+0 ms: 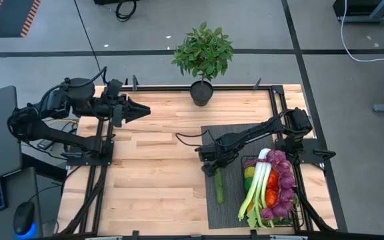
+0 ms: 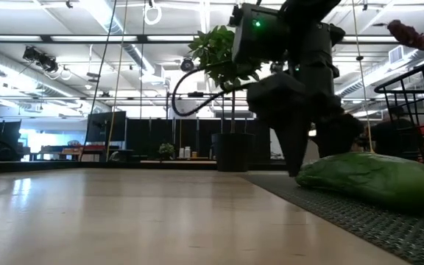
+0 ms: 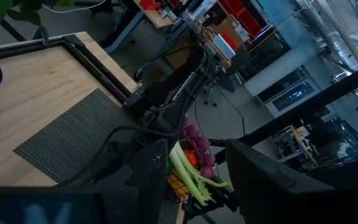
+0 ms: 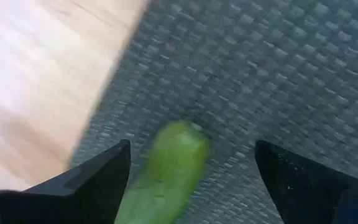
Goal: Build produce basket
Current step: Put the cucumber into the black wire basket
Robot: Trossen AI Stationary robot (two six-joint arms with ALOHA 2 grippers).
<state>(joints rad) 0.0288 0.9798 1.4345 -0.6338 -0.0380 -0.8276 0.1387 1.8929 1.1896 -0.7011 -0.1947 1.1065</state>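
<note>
A green cucumber (image 1: 219, 187) lies flat on the dark ribbed mat (image 1: 232, 137), left of the black wire basket (image 1: 247, 163). The basket holds a leek (image 1: 257, 187), purple onions (image 1: 284, 179) and other red, orange and green produce. My right gripper (image 1: 215, 171) is open, low over the cucumber's far end (image 4: 178, 148). Its fingers (image 4: 98, 177) stand on either side of that end without touching it. In the low view the gripper (image 2: 315, 158) points down beside the cucumber (image 2: 366, 177). My left gripper (image 1: 139, 110) waits open at the table's far left, above the wood.
A leafy plant in a black pot (image 1: 202, 90) stands at the far edge, in the middle. The bare wooden tabletop (image 1: 159, 173) spreads between the arms. The mat's far half is bare. A black frame rail (image 1: 272, 110) runs along the table's right side.
</note>
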